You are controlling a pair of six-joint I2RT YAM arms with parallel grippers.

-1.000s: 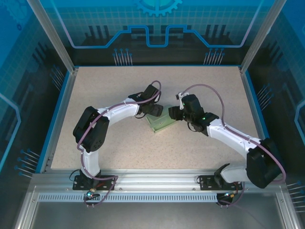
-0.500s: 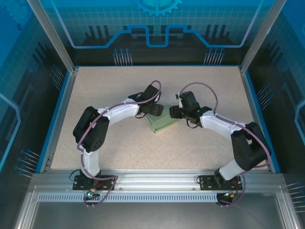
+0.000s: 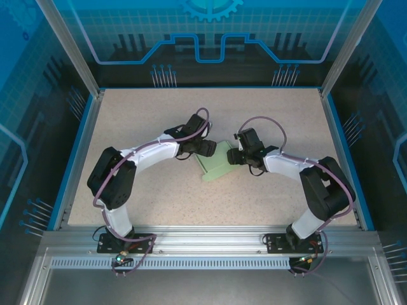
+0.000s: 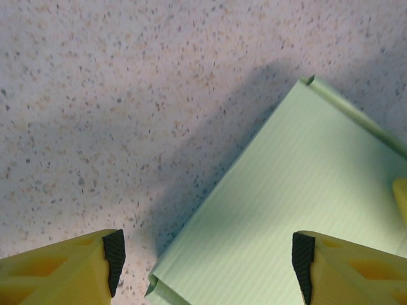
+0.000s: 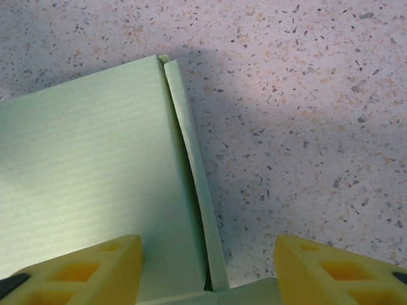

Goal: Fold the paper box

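Observation:
The paper box [image 3: 219, 163] is pale mint-green card lying flat on the speckled table between the two arms. My left gripper [image 3: 207, 148] hovers over its left upper edge. In the left wrist view its jaws [image 4: 206, 264] stand wide open, with a corner of the paper box [image 4: 299, 190] below the gap and neither pad touching it. My right gripper [image 3: 234, 154] is at the box's right edge. In the right wrist view it [image 5: 210, 270] is open and straddles a narrow side flap [image 5: 197, 190] beside the box's flat panel [image 5: 89, 178].
The speckled tabletop [image 3: 159, 114] is bounded by a blue rim [image 3: 82, 146] and aluminium posts at the back corners. Both arm bases sit on the metal rail [image 3: 203, 244] at the near edge.
The right arm has folded its elbow in and lowered its gripper, closer to the box. The left arm shifted slightly left and its jaws widened a little. The box's near flap folded outward.

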